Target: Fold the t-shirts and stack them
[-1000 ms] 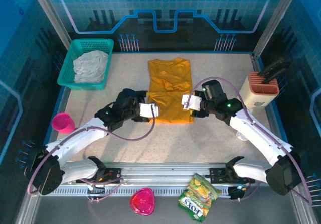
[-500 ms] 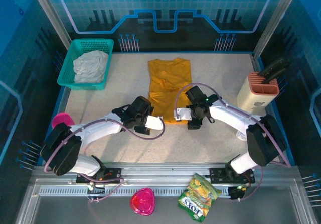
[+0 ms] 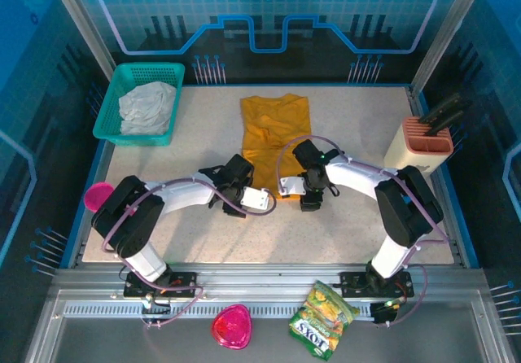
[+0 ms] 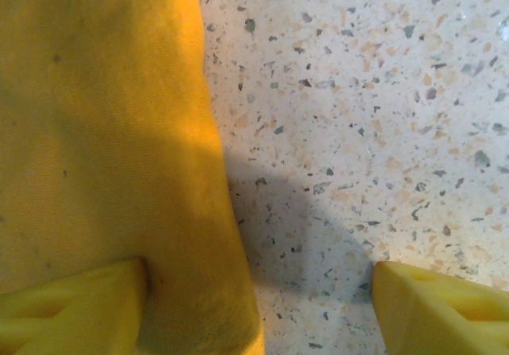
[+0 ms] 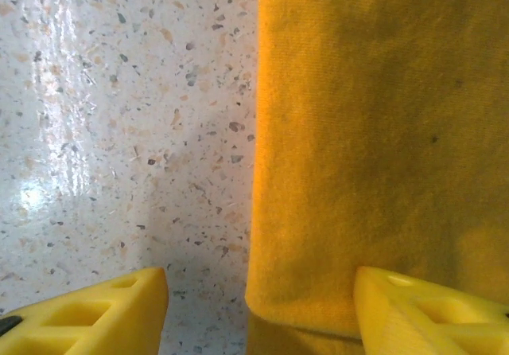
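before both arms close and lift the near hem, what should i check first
1. The left fingers open, astride the side edge of the mustard-orange soft cloth t-shirt: ok
2. The right fingers open, astride the opposite edge: ok
3. Both sets low at the near hem, about level: ok
4. Every cloth layer between the fingers: cannot tell
5. Far half lying flat: not ok, creased
6. The teal plastic basket clear of the fold path: ok

Robot lab test cell. Speckled bench (image 3: 342,233) boxed in by aluminium frame posts (image 3: 81,23) and blue printed backdrop panels (image 3: 269,21) with a gear graphic. Left arm (image 3: 175,194) and right arm (image 3: 366,174) bolted to a metal rail (image 3: 269,280). Staged props: teal basket (image 3: 134,139), knife block (image 3: 417,153), snack bag (image 3: 324,318).
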`<state>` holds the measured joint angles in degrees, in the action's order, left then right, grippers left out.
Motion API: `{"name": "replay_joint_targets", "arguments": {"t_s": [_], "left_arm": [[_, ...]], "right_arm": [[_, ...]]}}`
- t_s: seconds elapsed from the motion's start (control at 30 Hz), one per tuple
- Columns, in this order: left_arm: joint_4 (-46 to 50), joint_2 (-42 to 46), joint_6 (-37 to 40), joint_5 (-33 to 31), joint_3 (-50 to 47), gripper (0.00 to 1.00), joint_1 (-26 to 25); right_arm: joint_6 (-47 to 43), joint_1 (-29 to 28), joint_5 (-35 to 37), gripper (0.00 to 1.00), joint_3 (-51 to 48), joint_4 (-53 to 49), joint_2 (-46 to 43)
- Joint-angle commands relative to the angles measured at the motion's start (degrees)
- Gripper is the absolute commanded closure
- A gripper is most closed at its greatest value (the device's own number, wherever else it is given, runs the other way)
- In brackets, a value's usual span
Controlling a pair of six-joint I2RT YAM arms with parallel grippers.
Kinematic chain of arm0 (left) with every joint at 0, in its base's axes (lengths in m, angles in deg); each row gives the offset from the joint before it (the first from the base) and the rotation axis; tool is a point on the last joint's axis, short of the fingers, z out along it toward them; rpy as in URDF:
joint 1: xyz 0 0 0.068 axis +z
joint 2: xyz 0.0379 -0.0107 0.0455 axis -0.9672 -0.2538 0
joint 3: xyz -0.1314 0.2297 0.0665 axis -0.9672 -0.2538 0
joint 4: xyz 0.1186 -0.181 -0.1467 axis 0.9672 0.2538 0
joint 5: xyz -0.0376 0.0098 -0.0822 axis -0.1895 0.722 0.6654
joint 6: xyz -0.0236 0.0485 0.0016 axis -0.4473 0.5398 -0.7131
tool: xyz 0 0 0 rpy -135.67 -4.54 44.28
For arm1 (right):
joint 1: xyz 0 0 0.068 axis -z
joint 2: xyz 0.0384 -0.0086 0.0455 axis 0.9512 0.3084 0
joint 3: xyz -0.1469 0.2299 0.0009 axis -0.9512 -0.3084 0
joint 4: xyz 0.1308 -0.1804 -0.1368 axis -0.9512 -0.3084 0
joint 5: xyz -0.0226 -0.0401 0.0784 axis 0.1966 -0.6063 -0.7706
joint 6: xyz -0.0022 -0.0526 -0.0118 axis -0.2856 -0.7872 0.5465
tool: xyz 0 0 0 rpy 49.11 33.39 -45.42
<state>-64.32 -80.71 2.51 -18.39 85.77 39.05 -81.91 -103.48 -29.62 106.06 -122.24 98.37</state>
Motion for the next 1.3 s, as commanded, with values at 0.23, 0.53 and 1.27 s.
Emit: {"name": "replay_joint_targets", "arguments": {"t_s": [0.23,0.53,1.27], "left_arm": [[-2.50,-8.79,2.37,-0.41,3.61,0.66,1.76],[-2.77,-11.41,1.75,-3.08,4.55,1.00,1.84],[7.63,13.52,-7.36,-9.18,-4.43,1.00,-8.93]], "right_arm": [[-0.90,1.29,-0.44,0.55,4.42,-2.87,7.34],[-0.53,1.97,-0.75,0.90,5.69,-4.52,9.23],[5.26,-4.21,-2.56,1.00,-3.36,-15.16,-16.28]]}}
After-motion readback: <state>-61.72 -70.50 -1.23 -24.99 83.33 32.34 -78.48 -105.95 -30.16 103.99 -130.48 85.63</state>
